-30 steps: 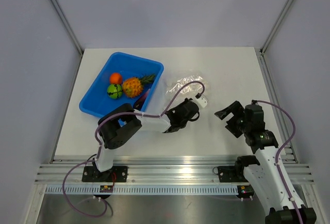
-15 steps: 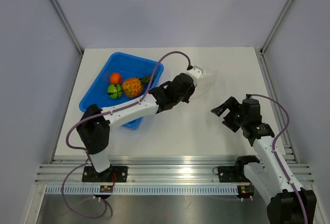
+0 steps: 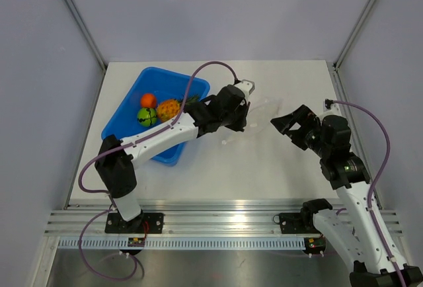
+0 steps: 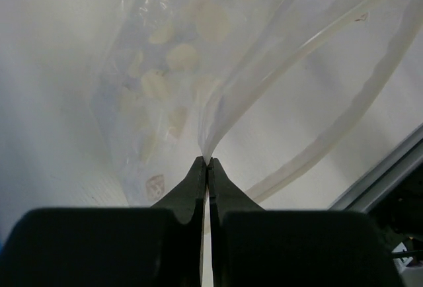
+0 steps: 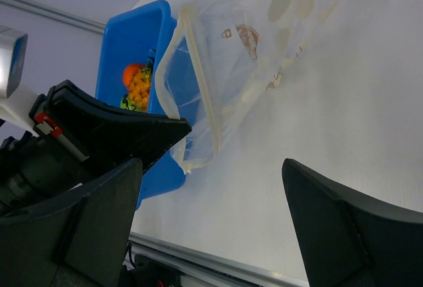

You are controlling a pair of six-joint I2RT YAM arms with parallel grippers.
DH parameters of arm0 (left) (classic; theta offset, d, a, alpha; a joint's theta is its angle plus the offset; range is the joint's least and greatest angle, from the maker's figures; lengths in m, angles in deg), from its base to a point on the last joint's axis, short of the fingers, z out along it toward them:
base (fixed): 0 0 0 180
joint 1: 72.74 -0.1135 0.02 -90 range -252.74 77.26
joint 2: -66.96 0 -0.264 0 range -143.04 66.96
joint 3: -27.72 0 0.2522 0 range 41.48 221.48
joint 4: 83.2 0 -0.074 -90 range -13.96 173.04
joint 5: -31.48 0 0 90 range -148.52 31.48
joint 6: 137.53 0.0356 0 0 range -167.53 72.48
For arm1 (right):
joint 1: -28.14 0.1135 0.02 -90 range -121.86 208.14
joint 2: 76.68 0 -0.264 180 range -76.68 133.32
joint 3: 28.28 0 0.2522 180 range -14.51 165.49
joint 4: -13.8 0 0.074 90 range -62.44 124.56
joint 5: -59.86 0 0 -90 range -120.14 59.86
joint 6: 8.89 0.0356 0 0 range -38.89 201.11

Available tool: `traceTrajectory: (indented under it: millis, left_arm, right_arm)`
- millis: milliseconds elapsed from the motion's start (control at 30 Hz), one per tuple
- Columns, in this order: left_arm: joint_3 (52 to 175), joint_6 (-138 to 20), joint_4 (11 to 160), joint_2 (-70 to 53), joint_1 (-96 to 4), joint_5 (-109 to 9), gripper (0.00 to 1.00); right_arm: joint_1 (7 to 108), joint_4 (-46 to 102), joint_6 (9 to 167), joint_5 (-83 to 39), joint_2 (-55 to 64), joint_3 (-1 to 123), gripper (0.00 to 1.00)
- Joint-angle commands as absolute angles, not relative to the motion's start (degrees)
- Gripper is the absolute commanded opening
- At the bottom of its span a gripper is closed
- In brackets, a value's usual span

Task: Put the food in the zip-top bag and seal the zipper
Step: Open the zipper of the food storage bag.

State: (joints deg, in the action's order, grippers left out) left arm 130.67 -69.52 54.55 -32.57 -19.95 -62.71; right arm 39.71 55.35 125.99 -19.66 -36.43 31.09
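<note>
My left gripper (image 4: 207, 163) is shut on an edge of the clear, white-dotted zip-top bag (image 4: 173, 69), which hangs off the table by that edge. From above, the left gripper (image 3: 242, 116) is just right of the blue tray and the bag (image 3: 262, 108) trails to its right. The zipper (image 5: 202, 92) is a pale strip round the bag's mouth, which gapes. My right gripper (image 3: 289, 123) stands open to the right of the bag, nothing between its fingers. An orange ball (image 3: 149, 100), a green ball (image 3: 147, 116) and a pineapple (image 3: 169, 109) lie in the tray. The eggplant is hidden.
The blue tray (image 3: 125, 128) sits at the left of the white table, partly under my left arm. Metal rails run along the near edge and grey walls close in the table on three sides.
My left arm has stretched out toward the far side and lifted the bag off the table by its edge. The right gripper has come up and toward the bag, still open.
</note>
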Motion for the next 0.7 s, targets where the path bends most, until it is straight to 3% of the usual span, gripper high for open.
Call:
traceTrajectory:
  millis: [0, 333, 600, 667]
  left_arm:
    - [134.02, -73.27, 55.35, -31.83, -20.71, -57.22, 0.00]
    - [133.41, -75.91, 56.14, -30.60, -21.50, -53.86, 0.00]
    - [133.24, -77.58, 56.32, -29.02, -21.68, -53.07, 0.00]
    - [133.24, -77.85, 56.67, -28.67, -21.76, -53.33, 0.00]
  right_arm:
    - [41.23, 59.20, 124.26, -22.83, -34.67, 34.88, 0.94]
    - [48.53, 58.32, 127.16, -31.79, -29.22, 35.67, 0.88]
    - [50.19, 51.91, 128.39, -32.77, -23.95, 33.65, 0.64]
    - [51.51, 50.86, 128.74, -33.47, -22.98, 33.21, 0.62]
